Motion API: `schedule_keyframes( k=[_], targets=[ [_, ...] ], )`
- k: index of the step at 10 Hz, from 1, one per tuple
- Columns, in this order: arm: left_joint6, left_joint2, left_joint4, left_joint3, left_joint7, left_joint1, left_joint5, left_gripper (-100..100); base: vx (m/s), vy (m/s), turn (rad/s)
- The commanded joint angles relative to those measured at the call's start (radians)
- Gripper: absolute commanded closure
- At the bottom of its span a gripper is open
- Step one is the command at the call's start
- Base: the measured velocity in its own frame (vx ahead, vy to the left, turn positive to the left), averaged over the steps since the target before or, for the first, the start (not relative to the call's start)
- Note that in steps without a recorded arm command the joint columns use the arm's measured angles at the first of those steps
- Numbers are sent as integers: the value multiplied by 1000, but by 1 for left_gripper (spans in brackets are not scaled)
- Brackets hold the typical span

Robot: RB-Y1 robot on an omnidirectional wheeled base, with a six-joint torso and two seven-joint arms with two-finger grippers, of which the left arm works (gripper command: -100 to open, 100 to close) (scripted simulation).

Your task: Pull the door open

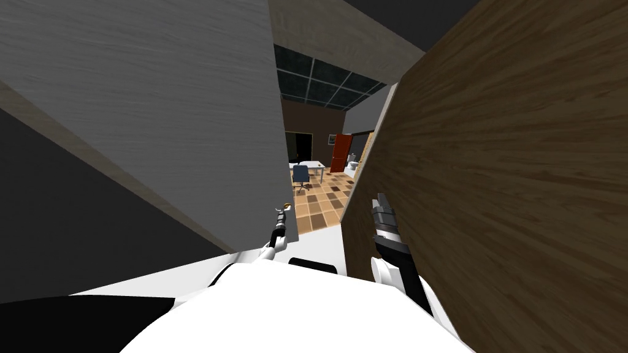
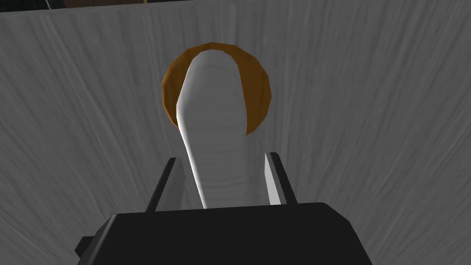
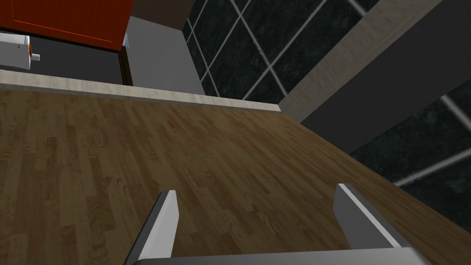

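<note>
Grey wood-grain door at eleven o'clock, ajar. Left gripper closed narrow on white lever handle over orange round backplate. Lever looks rigid, smooth, likely slippery. Hold near free end; door probably heavy. Right gripper at one o'clock, fingers wide, empty, by brown wood-grain surface.

Grey door ajar, white lever handle
</note>
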Motion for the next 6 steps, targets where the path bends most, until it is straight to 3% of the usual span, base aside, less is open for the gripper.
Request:
schedule_keyframes(
  k=[1,5,6],
  targets=[
    [1,0,0,0,0,1,0,100,-22,8,11],
    [1,0,0,0,0,1,0,100,-6,2,-4],
    [0,10,1,1,19,3,-17,100,-93,-13,120]
  ],
)
